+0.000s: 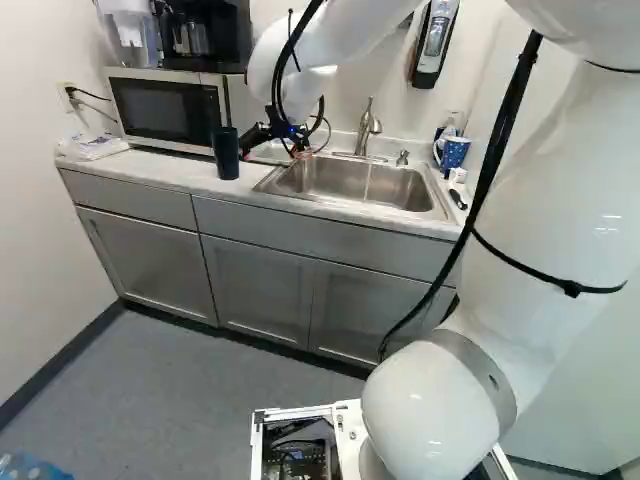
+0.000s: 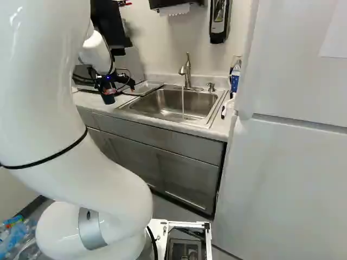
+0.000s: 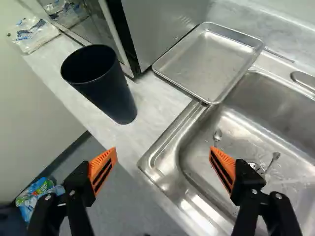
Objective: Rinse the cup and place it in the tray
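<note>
My gripper [image 1: 276, 146] is over the counter beside the sink's near-microwave end. In the wrist view the gripper [image 3: 162, 150] stands wide open with nothing between its orange pads. The dark blue cup [image 3: 106, 86] is upright on the counter, ahead of one finger and apart from it; the left base view shows the same cup [image 1: 226, 154] in front of the microwave. The empty metal tray [image 3: 206, 61] lies between the microwave and the sink, one edge reaching over the sink rim. Water [image 2: 183, 104] runs from the faucet [image 2: 187, 70] into the sink [image 2: 162, 111].
The microwave [image 1: 165, 108] stands behind the cup, with a plastic packet [image 1: 92, 146] at the counter's end. Spoons [image 3: 217, 135] lie in the sink. A blue patterned mug [image 1: 453, 152] and a soap pump [image 1: 402, 158] stand at the sink's far side. A white fridge [image 2: 293, 162] flanks the counter.
</note>
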`<state>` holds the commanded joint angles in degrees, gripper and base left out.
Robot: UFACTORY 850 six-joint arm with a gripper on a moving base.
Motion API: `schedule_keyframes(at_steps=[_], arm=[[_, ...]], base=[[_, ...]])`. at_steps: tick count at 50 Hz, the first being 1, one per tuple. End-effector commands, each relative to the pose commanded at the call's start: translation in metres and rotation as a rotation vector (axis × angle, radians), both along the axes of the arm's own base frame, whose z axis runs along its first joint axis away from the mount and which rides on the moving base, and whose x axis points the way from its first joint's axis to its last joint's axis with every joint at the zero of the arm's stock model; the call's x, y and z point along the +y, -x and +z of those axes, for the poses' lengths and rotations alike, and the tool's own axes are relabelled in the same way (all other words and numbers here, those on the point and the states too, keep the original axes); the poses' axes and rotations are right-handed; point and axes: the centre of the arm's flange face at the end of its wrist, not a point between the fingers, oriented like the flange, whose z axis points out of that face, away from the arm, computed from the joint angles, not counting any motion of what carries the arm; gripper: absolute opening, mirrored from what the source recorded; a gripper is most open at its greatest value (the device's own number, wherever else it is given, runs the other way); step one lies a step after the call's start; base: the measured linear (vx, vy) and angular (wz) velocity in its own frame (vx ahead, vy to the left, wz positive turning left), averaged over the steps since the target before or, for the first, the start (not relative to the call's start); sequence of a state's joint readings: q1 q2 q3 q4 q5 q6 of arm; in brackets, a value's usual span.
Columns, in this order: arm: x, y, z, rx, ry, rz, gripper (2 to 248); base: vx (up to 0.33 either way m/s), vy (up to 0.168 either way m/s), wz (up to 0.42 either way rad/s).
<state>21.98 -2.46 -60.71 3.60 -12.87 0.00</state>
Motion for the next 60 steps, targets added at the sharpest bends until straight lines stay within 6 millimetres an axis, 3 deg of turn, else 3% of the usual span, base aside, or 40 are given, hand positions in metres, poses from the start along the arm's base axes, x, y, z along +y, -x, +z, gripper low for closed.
schedule_keyframes(at_steps=[21,60], arm=[[0.025,-0.008,-0.019,-0.042,-0.015,0.035,247],[0.042,-0.020,-0.052,-0.136,-0.046,0.046,247]], base=[[0.000,0.000,0.000],[0.000,0.000,0.000]])
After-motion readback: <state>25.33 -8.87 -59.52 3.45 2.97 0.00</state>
